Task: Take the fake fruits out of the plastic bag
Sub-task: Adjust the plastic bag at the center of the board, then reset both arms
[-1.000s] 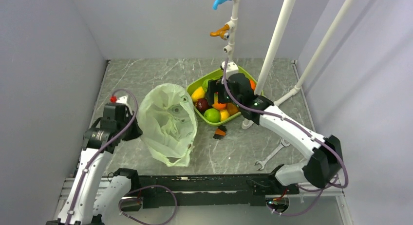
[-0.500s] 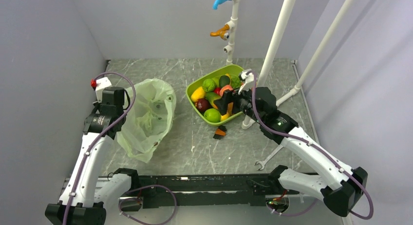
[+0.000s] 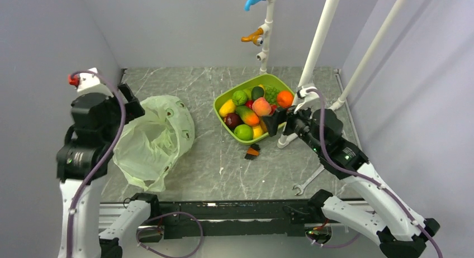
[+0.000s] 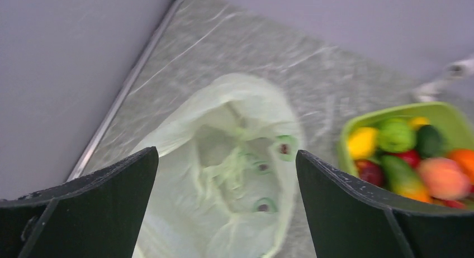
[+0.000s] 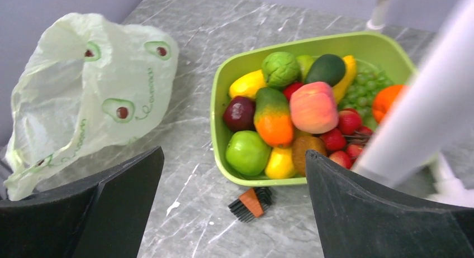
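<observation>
Jaws of the left gripper [image 4: 224, 154] and right gripper [image 5: 233, 153] are spread wide, nothing held. The wrinkled pale-green plastic bag [image 3: 151, 143] is laid slack beneath the left, long axis near-left to far-right; glossy plastic toy fruits [image 5: 313, 107] are heaped in a lime-green tray [image 5: 335, 43] nearer the right.

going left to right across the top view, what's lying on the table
bag → green tray → wrench
</observation>
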You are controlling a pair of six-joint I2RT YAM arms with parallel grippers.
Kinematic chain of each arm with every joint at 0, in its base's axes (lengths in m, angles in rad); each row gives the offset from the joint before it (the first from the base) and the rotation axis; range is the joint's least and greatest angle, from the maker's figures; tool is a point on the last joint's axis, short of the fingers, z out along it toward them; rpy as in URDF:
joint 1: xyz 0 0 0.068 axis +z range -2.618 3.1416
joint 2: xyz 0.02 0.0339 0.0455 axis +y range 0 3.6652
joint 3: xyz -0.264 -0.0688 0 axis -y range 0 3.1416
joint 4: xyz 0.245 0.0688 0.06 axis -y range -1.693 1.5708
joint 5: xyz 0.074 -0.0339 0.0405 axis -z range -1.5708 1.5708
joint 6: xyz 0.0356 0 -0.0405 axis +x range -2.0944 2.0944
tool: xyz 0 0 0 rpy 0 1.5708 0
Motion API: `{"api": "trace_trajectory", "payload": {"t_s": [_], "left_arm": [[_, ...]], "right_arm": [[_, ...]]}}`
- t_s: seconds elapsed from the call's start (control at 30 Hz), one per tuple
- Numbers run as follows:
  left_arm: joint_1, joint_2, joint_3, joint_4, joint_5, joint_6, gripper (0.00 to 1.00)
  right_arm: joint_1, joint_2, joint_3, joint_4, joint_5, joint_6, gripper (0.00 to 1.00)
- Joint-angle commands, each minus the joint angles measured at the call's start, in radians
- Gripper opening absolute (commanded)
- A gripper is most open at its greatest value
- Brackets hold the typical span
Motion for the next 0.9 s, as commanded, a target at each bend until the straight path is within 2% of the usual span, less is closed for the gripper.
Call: {"api": "trace_trajectory", "payload": {"t_s": [0.0,0.13,0.3,0.53,0.87], "left_arm": [[0.003,-0.096,0.113,0.054,0.299,0.068,1.0],[0.003,-0.205,0.104,0.22,0.444,0.082,0.99],[0.003,-0.298,0.109,0.361,0.52,0.092,0.99],[0.003,-0.348,0.129,0.406,0.524,0.093,0.99],[0.003,-0.364,0.09,0.421,0.525,0.087,0.99]], "right_arm": [[0.002,-0.078,0.098,-0.105,0.154,-0.034,1.0],[0.002,-0.141,0.175,-0.183,0.261,-0.042,1.0],[0.002,-0.226,0.273,-0.236,0.376,-0.064,1.0],[0.002,-0.32,0.338,-0.254,0.466,-0.102,1.0],[0.002,-0.342,0.336,-0.27,0.552,-0.084,1.0]]}}
